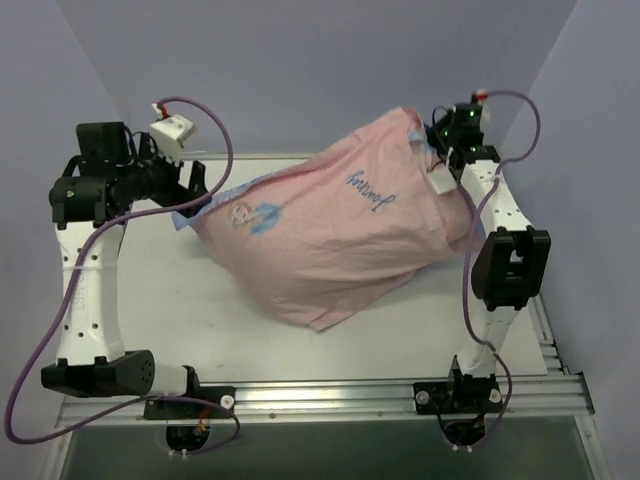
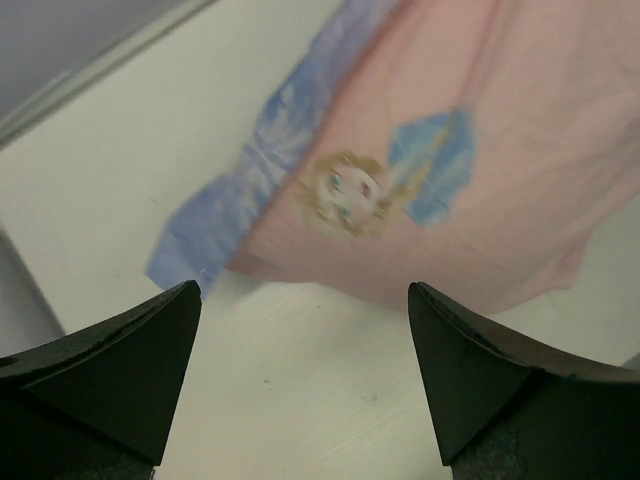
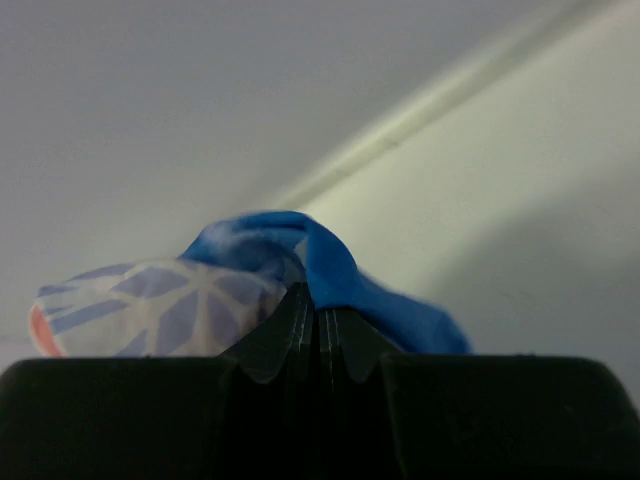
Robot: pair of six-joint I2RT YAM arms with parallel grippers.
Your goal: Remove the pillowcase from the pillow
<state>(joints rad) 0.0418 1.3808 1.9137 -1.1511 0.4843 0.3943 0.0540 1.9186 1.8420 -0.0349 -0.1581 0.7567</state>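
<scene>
The pillowcase (image 1: pixel 350 230), pale pink side up with a princess print (image 1: pixel 252 215), lies bulging across the table's middle; the pillow is hidden inside it. The right end of the pillowcase is lifted. My right gripper (image 1: pixel 438 128) is shut on that raised end, and in the right wrist view blue and patterned fabric of the pillowcase (image 3: pixel 340 270) bunches over its closed jaws (image 3: pixel 312 297). My left gripper (image 1: pixel 192 188) hangs open above the table, just left of the pillowcase's blue edge (image 2: pixel 250 180). Nothing lies between the left gripper (image 2: pixel 302 290) fingers, and the print (image 2: pixel 345 190) shows beyond them.
The white table (image 1: pixel 180 300) ends at a metal rail (image 1: pixel 400 395) along the near edge where both arm bases sit. Lilac walls (image 1: pixel 300 60) close in the back and sides. The right arm's elbow (image 1: pixel 510 265) stands beside the pillowcase's right side.
</scene>
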